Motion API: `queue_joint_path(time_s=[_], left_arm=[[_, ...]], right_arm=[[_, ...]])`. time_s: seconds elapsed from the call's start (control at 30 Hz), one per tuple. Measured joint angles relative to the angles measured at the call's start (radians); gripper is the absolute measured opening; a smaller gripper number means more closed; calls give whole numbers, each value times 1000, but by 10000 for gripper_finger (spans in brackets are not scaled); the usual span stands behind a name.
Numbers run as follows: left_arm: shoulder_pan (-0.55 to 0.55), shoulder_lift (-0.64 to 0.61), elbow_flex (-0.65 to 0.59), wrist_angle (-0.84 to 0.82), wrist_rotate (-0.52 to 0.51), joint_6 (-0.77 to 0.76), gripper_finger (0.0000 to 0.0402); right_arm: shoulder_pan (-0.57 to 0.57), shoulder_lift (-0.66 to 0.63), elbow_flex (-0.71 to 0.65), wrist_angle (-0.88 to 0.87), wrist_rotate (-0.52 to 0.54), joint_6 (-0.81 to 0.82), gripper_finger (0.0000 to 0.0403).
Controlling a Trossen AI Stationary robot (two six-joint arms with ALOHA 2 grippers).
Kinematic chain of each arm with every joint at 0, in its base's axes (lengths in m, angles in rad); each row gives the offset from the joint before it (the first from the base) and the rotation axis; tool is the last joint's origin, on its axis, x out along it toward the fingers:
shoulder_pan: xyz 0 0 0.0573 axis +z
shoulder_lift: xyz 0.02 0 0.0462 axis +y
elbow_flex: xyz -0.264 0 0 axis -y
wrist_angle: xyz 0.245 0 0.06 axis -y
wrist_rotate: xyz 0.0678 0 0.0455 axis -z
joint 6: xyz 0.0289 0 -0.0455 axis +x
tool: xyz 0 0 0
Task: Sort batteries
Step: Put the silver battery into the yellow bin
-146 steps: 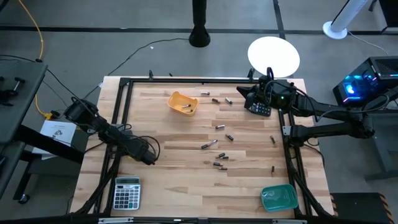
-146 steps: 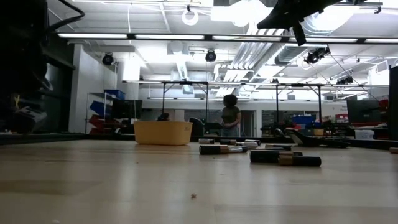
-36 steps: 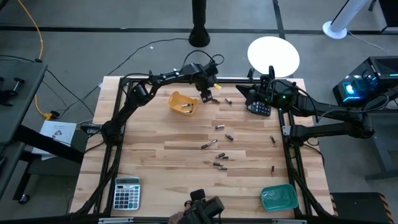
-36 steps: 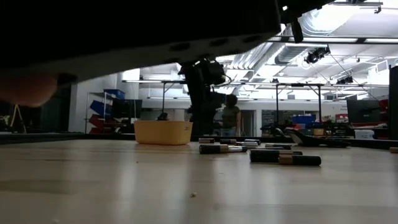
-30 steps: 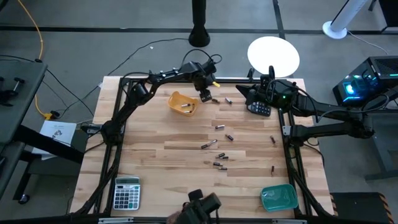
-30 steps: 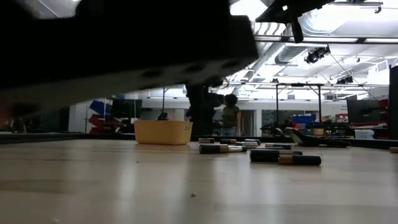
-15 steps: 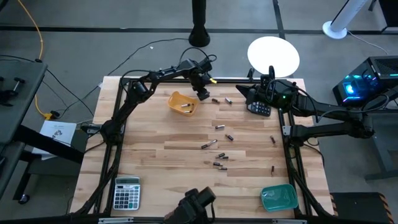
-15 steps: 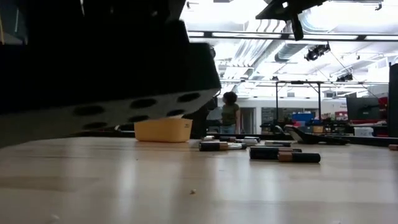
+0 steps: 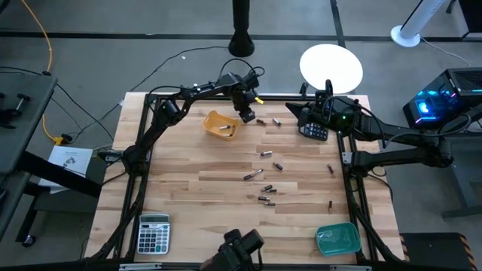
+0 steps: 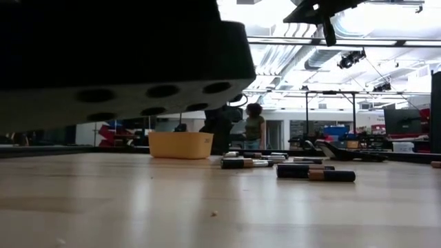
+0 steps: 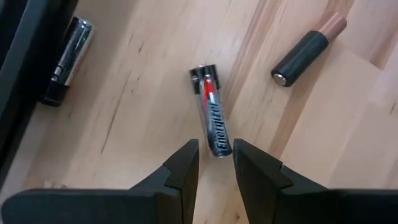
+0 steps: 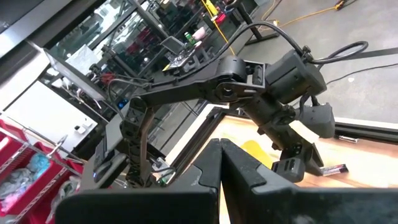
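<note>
Left gripper low over table at far edge, just beside tray. Battery on wood, one end between fingertips, rest reaching ahead of them. Second battery farther ahead, off to one side; third battery to other side, against table frame. Right gripper well apart, parked at far right corner above black remote.
</note>
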State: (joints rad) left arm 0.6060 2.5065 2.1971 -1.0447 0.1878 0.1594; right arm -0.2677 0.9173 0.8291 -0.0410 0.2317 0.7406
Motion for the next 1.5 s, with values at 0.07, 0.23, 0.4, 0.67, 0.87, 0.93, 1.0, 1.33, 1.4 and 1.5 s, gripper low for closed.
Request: queue_joint_path(time_s=[0.07,0.23,0.4,0.67,0.87,0.93,1.0,1.33,1.4,1.5], left_arm=[[0,0,0,0,-2,12,91],[0,0,0,3,-2,35,92],[1,0,0,3,28,85,83],[1,0,0,-2,83,105,7],[-5,-1,0,-11,68,42,1],[-8,-1,0,-26,74,44,0],[-13,-1,0,-48,102,70,0],[-17,-13,27,-60,87,123,0],[-10,-14,64,-62,85,108,0],[7,-15,118,-62,76,59,0]], right_arm=[[0,0,0,0,0,0,0],[0,0,0,0,0,0,0],[0,0,0,-1,0,0,0],[0,0,0,-1,0,11,0],[0,0,0,0,-17,21,0],[0,0,0,0,-44,32,0],[0,0,0,0,-71,44,0],[0,0,0,8,-94,46,0],[-2,0,0,8,-94,70,0],[-23,15,0,8,-117,121,0]])
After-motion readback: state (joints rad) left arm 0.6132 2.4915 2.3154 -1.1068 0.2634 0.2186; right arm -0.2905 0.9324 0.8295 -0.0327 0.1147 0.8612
